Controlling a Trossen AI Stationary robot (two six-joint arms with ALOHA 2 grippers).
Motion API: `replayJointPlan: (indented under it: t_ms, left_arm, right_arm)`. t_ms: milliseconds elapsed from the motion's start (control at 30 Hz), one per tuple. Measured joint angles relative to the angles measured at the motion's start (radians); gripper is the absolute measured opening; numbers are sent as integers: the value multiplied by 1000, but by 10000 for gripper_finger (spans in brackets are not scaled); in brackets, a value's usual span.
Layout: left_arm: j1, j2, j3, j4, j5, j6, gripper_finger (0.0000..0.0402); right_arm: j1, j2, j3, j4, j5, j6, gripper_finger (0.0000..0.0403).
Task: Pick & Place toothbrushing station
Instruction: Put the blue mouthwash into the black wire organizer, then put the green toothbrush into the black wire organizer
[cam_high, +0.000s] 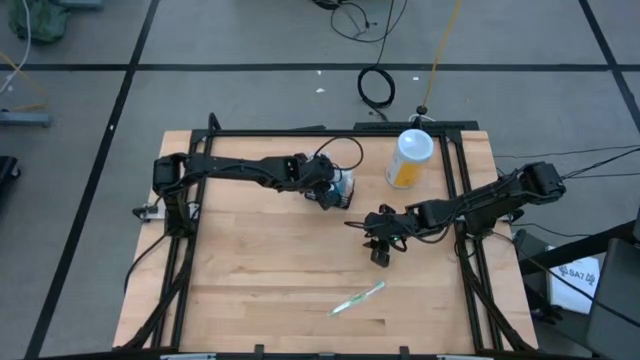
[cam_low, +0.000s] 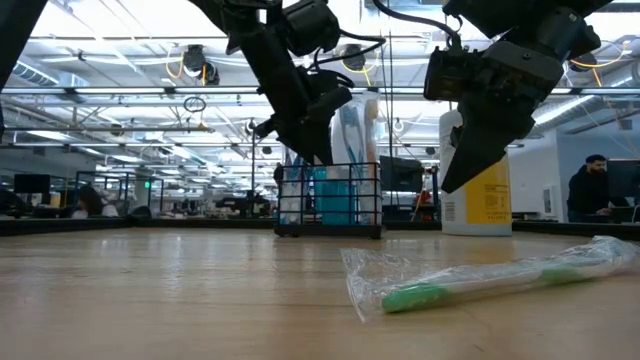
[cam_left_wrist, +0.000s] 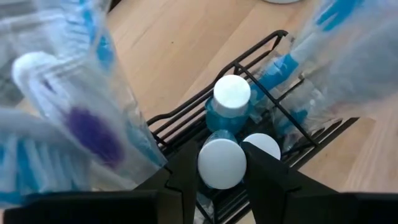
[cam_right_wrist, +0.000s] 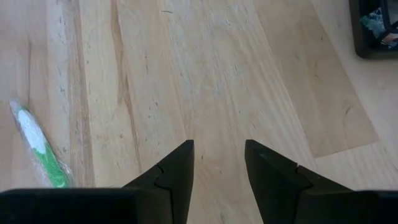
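Open-plan lab or workshop hall: exposed ceiling trusses (cam_low: 120, 95) with strip lighting, workstation rows behind, taped grey floor (cam_high: 250, 40), loose cables (cam_high: 377, 87).

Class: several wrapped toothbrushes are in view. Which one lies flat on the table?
The green toothbrush, alone near the table's front edge. The others, blue and purple, stand upright in the caddy.

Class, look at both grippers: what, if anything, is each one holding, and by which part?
The left gripper closes on a white-capped blue bottle in the caddy, gripping its cap. The right gripper is open over bare table, holding nothing.
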Motion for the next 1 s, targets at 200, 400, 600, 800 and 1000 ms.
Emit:
replayJointPlan:
  t_ms: [200, 400, 600, 800, 1000]
  left_arm:
    - [0, 0, 0, 0, -3, 3, 136]
    - [-1, 1, -1, 4, -8, 21, 179]
    - [-2, -7, -3, 4, -10, 22, 187]
    - [-15, -65, -6, -16, -7, 42, 189]
    - [-42, -145, -6, -26, -11, 48, 189]
  right_arm:
    - [0, 0, 0, 0, 0, 0, 134]
    - [0, 0, 0, 0, 0, 0, 134]
    - [0, 0, 0, 0, 0, 1, 134]
    - [0, 0, 0, 0, 0, 1, 134]
    - [0, 0, 0, 0, 0, 2, 134]
